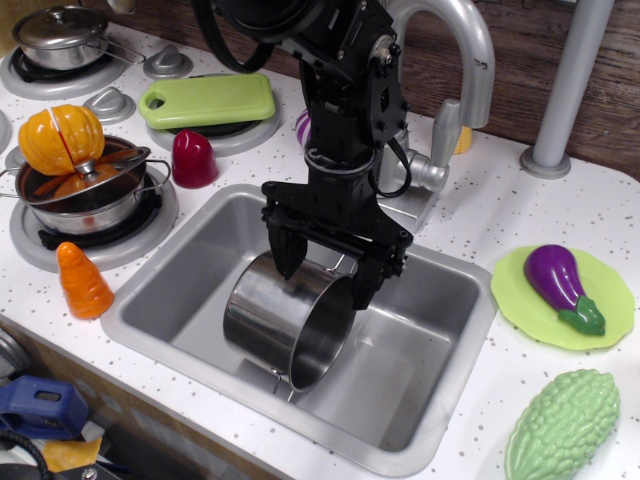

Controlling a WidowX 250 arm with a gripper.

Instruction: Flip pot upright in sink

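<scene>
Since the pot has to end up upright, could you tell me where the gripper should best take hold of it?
Probably the upper rim, from above. The pot lies on its side in the sink, mouth facing front-right, and the open gripper hangs just over it.

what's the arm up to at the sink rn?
The pot lies on its side in the sink, mouth facing front-right. The gripper hangs directly over it, fingers spread across the pot's upper wall. No closed grasp shows, and the pot isn't upright yet.
</scene>
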